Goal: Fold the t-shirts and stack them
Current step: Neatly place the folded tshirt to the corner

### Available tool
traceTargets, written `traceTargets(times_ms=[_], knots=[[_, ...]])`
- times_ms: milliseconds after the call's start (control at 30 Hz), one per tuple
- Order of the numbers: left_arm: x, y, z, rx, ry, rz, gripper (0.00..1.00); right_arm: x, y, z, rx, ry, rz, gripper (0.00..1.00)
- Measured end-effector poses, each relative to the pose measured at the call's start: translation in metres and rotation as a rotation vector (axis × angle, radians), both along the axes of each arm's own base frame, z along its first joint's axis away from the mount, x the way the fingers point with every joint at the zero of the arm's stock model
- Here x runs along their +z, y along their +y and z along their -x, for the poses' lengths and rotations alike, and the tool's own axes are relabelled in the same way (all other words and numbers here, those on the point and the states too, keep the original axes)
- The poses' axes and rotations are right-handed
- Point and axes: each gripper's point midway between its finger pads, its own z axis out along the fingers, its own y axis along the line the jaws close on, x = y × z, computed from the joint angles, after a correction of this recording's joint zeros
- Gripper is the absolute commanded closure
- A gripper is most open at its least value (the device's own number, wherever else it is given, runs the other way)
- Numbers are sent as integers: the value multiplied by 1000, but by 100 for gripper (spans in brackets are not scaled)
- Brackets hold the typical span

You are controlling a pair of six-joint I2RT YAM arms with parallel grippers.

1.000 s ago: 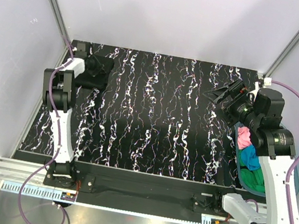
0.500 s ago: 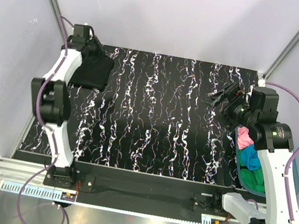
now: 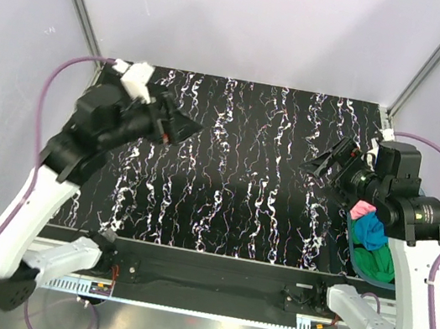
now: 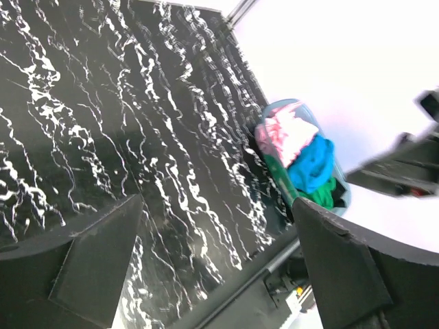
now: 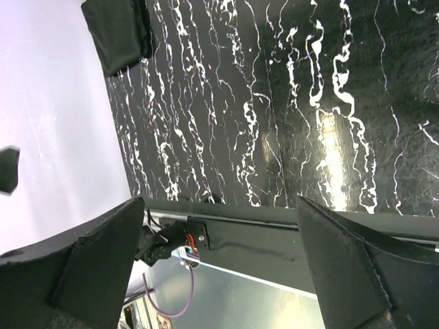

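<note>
Left tool (image 3: 179, 128) and right tool (image 3: 331, 160) both gape wide, empty; folded black t-shirt (image 5: 120, 31) sits far left on worktop (image 3: 243, 177), so best move looks like right tool dipping into tub (image 4: 287, 104) at right edge, pinching pink t-shirt (image 3: 359, 210) only, clear of blue t-shirt (image 3: 371, 234), green t-shirt (image 3: 379, 265).

Surface: flat black table top with white marble-like veining (image 3: 235, 176), glossy, with a pale glare patch near its middle.
Far left corner: folded black cloth t-shirt (image 5: 116, 31), lying flat on the top.
Right edge: translucent teal plastic tub (image 4: 285, 104); whether it rests on the top or just beside it cannot be told.
</note>
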Motion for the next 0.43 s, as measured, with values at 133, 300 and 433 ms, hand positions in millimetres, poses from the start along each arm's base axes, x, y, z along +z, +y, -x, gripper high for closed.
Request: traceTargets(times_ms=[133, 300, 433], knots=[[3, 18, 35, 12, -8, 16, 1, 0, 2, 7, 16, -6, -13, 0], [-7, 26, 50, 11, 24, -1, 1, 4, 3, 10, 30, -21, -20, 0], [-16, 28, 54, 5, 52, -29, 1, 6, 4, 8, 37, -35, -20, 0]])
